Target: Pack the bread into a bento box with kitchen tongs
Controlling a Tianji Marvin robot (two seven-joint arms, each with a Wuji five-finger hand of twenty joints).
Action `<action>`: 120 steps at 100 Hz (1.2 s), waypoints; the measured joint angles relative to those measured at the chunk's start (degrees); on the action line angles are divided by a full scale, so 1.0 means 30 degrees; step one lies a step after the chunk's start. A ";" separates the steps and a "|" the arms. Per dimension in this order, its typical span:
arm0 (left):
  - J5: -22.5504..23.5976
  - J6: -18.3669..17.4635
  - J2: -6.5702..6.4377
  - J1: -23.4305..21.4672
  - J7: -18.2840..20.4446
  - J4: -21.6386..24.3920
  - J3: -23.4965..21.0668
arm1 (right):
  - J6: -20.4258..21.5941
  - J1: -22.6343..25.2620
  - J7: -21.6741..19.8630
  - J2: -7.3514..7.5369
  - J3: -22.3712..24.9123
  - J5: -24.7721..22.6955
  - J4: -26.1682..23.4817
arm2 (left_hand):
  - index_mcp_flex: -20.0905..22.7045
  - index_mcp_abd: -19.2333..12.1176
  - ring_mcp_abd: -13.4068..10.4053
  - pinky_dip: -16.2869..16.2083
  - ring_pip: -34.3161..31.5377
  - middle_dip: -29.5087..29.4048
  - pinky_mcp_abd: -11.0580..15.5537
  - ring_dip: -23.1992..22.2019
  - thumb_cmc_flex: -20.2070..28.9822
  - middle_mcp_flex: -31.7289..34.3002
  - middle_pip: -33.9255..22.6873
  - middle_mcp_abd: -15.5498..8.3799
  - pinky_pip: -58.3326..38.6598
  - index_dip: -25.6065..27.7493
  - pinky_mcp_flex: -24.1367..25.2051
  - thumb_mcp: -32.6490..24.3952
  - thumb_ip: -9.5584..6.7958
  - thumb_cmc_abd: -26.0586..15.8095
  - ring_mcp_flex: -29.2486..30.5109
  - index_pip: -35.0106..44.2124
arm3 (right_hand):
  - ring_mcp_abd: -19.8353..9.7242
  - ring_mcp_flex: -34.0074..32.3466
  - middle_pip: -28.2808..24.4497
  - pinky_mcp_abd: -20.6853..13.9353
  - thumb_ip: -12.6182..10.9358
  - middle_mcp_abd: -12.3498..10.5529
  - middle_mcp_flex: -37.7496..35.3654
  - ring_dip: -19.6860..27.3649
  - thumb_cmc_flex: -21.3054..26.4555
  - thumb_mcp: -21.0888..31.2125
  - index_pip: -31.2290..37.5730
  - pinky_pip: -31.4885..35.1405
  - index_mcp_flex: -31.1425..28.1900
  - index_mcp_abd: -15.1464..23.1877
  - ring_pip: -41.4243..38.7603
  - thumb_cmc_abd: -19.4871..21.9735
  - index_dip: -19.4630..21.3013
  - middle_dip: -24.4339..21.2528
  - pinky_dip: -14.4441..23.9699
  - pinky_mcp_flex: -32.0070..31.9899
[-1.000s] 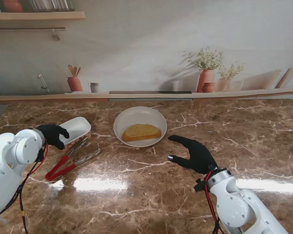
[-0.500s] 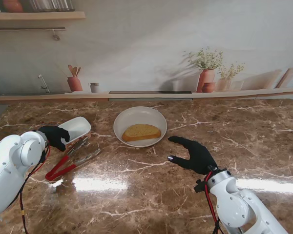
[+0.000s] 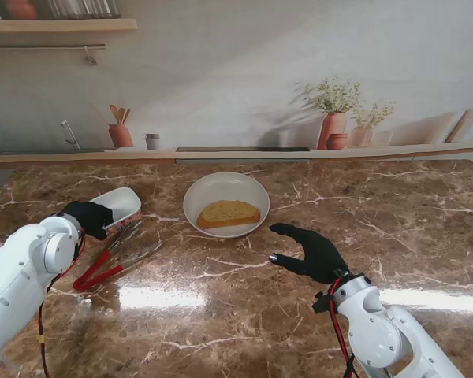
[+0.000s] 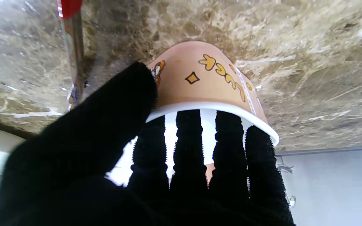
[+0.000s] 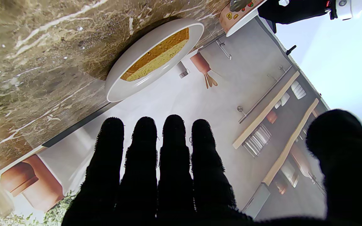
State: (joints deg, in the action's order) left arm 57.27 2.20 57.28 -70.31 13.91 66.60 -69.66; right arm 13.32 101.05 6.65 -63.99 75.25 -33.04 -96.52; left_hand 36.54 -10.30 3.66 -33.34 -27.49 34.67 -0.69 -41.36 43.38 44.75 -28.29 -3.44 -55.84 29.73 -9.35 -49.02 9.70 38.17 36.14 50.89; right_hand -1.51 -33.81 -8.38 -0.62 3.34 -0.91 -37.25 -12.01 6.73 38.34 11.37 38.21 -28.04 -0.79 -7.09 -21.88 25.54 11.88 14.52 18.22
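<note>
Golden and soft-looking, the bread (image 3: 228, 213) lies flat in the white plate (image 3: 202, 193) at the middle of the marble table (image 3: 299, 268); I judge it light, crumbly and easy to crush, so the tongs (image 3: 110, 256) should close gently across its crusted edges, not its centre. Those red-handled tongs lie on the table to the left, nearer to me than the box, and look stiff and slippery at the metal ends; I would take them by the red handles. My left hand (image 3: 88, 217) pinches the bento box (image 3: 120, 204) by its near wall, thumb outside on the printed side and fingers (image 4: 189, 138) over the rim inside. My right hand (image 3: 315, 250) hovers spread and empty, near the plate. Since a second ago the box has been drawn leftward and a little toward me, while the right hand has barely shifted.
</note>
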 measured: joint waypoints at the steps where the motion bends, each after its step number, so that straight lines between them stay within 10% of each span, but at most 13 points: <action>1: -0.0018 0.0014 0.0000 0.0035 -0.0009 -0.0037 0.0058 | -0.0014 -0.0001 -0.0002 0.0001 -0.0006 0.0004 0.0000 | 0.0067 -0.0114 0.0035 -0.0040 -0.0089 0.0289 -0.0031 -0.0045 0.0044 0.0247 0.0026 -0.0005 -0.0135 -0.0038 -0.0039 0.0174 0.0000 0.0000 0.0274 0.0206 | 0.0000 0.0000 0.0000 0.0000 0.0000 0.0000 -0.0001 0.0000 0.0000 0.0000 0.0000 0.0000 0.0000 0.0000 -0.0002 0.0039 0.0000 0.0000 0.0001 0.0000; 23: -0.0532 0.0646 0.0228 0.0589 -0.1668 -0.1088 0.0839 | -0.0145 -0.0024 -0.0054 0.0007 -0.0070 0.0025 0.0000 | 0.3292 -0.0445 0.0683 -0.0660 -0.1686 0.3373 -0.0792 -0.0668 0.0632 0.5853 0.3870 0.0132 -0.1506 -0.3131 -0.1735 0.0427 0.0544 0.0183 0.3107 0.1323 | 0.0008 0.0000 -0.0027 0.0039 -0.0115 -0.0002 -0.0195 0.0000 0.0212 -0.0085 0.0002 0.0206 -0.0006 0.0005 -0.0141 0.0151 0.0000 0.0015 0.0004 0.0007; 45: -0.0414 0.0841 0.0561 0.0063 -0.2075 -0.0468 -0.0311 | -0.0146 -0.0027 -0.0024 0.0009 -0.0068 0.0006 0.0000 | 0.3405 -0.0343 0.0913 -0.0661 -0.2144 0.3246 -0.1001 -0.0672 0.0632 0.7029 0.4189 0.0508 -0.1981 -0.2174 -0.2646 0.0426 0.0590 0.0007 0.4471 0.1285 | 0.0008 0.0000 -0.0027 0.0040 -0.0115 -0.0002 -0.0198 0.0000 0.0212 -0.0092 0.0003 0.0209 -0.0006 0.0005 -0.0141 0.0159 0.0000 0.0028 0.0008 0.0008; 98: 0.1635 -0.0457 0.0620 -0.4399 -0.2343 0.8488 -0.3580 | 0.0169 0.0137 0.0846 -0.0116 0.0233 -0.0171 0.0114 | 0.3817 -0.0288 0.0918 -0.1182 -0.2245 0.3478 -0.1567 -0.0673 0.0579 0.7937 0.4426 0.0587 -0.3402 -0.1375 -0.3628 0.0395 0.0630 -0.0088 0.5454 0.0826 | 0.0012 0.0000 -0.0027 0.0042 -0.0116 -0.0003 -0.0201 0.0000 0.0213 -0.0103 0.0005 0.0212 -0.0008 0.0006 -0.0141 0.0185 0.0000 0.0139 0.0015 0.0008; 120: 0.1847 -0.0791 0.0869 -0.6952 -0.4353 1.1217 -0.3254 | 0.0276 0.0371 0.1364 -0.0199 0.0446 -0.0198 0.0082 | 0.4064 -0.0177 0.0917 -0.1317 -0.2382 0.3478 -0.1736 -0.0673 0.0553 0.8331 0.4412 0.0584 -0.3702 -0.1375 -0.3940 -0.0007 0.0639 0.0237 0.5861 0.0788 | 0.0012 0.0000 -0.0027 0.0042 -0.0116 -0.0003 -0.0202 -0.0001 0.0212 -0.0105 0.0005 0.0215 -0.0010 0.0006 -0.0141 0.0187 0.0000 0.0225 0.0017 0.0008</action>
State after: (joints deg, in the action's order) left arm 62.81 -0.17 59.88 -91.16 0.85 100.25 -79.43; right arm 14.14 102.16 10.74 -64.58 76.59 -33.63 -96.27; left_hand 48.73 -10.83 6.42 -37.29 -34.64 45.10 -5.89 -43.38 45.04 69.75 -15.05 -1.69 -66.94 25.60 -21.17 -49.04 11.61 38.88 53.72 53.25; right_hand -1.47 -33.81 -8.46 -0.50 3.00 -0.92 -37.86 -12.01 7.37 38.03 11.38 38.86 -28.07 -0.77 -7.51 -21.32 25.54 12.56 14.57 18.24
